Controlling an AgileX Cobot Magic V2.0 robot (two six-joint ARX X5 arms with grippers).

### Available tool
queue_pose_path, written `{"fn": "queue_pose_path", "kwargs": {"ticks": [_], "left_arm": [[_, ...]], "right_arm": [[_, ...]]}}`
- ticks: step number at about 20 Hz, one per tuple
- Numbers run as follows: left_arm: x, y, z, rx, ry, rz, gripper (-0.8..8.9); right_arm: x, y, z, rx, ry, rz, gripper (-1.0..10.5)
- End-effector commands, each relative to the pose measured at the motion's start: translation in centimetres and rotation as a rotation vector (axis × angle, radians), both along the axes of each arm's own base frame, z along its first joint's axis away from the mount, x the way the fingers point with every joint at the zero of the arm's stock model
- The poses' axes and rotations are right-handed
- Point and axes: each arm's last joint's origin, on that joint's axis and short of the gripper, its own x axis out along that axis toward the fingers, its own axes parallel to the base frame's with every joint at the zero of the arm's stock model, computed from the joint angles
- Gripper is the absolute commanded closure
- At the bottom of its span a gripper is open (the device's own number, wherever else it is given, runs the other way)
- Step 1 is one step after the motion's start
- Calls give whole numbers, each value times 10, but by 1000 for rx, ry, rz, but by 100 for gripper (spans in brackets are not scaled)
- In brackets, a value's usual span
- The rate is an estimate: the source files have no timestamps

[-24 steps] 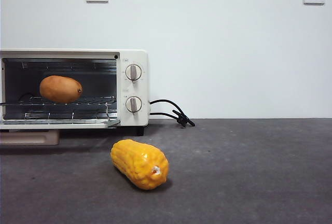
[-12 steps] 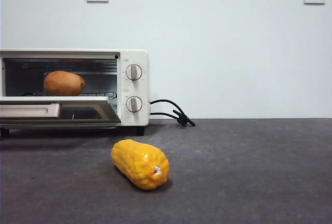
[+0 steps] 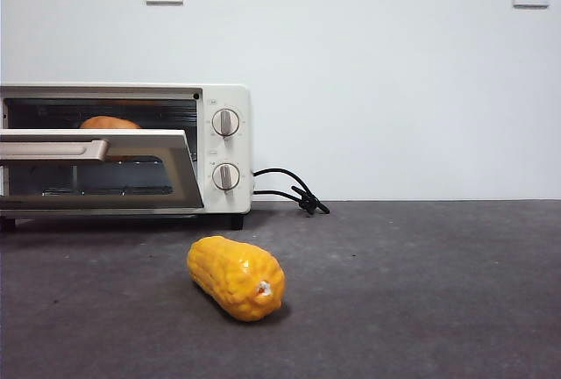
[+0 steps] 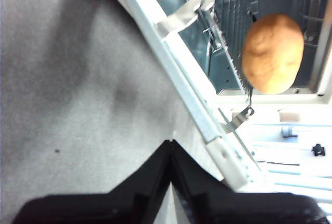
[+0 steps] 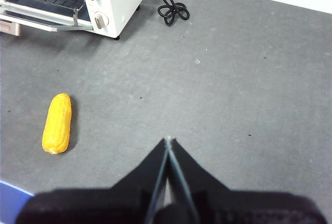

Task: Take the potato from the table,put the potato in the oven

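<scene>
Oven (image 3: 223, 98) at far left of table (image 3: 421, 291), door (image 3: 96, 168) half raised w/ bar handle (image 3: 53, 149); potato (image 3: 107, 123) inside on rack (image 4: 228, 11), top just showing over door. Corn cob (image 3: 237, 277) lies in front on table, cord (image 3: 289, 190) right of oven. Left gripper (image 4: 171, 143) by door edge, jaws closed, empty. Right gripper (image 5: 167, 140) over bare table, jaws closed, empty.

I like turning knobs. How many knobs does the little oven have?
2. Both sit on the oven's front panel, right of the door: the top knob directly above the bottom knob. None look hidden.
</scene>
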Motion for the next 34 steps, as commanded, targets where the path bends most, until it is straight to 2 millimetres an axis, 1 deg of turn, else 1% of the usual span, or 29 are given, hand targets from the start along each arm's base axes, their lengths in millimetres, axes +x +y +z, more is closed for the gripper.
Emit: {"fn": "queue_pose_path", "kwargs": {"ticks": [1, 7, 12, 17, 20, 23, 26, 28, 31, 34], "left_arm": [[3, 0, 2, -37, -30, -16, 822], [9, 4, 8, -65, -60, 12, 822], [18, 8, 21, -121, -128, 27, 822], [30, 6, 35, -134, -183, 50, 822], [42, 4, 52, -117, -228, 77, 822], [59, -1, 78, -67, -286, 95, 822], [73, -12, 102, -41, -355, 46, 821], [78, -20, 114, -47, -392, -31, 821], [78, -38, 131, -63, -438, -158, 821], [69, -59, 155, -46, -504, -238, 821]], "right_arm": [[0, -1, -3, -15, 12, -12, 949], [0, -1, -3, -11, 5, -26, 949], [0, -1, -3, -6, 6, -30, 949], [0, -2, -3, -6, -1, -40, 948], [0, -2, -2, -1, -3, -49, 949], [0, -2, -2, 12, 1, -57, 949], [0, -2, -2, 13, 1, -58, 948], [0, -2, -2, 13, 1, -59, 948], [1, -2, -2, 6, -21, -82, 946], [2, -4, -1, 14, -62, -145, 946]]}}
